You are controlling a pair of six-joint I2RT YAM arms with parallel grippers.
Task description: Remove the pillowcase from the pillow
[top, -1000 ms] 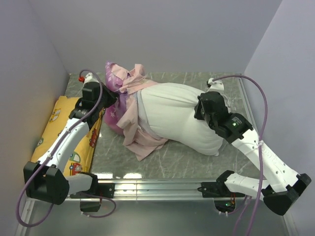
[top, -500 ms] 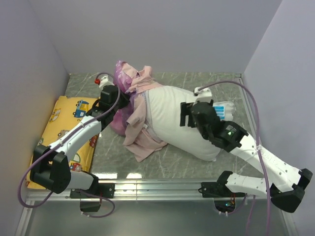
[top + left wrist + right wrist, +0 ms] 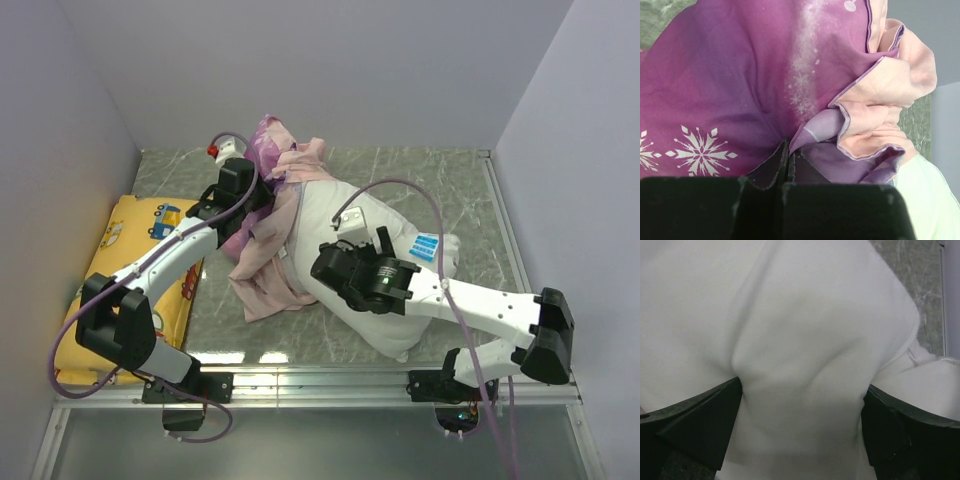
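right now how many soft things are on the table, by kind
pillowcase: 1
pillow: 1
cushion: 1
total: 3
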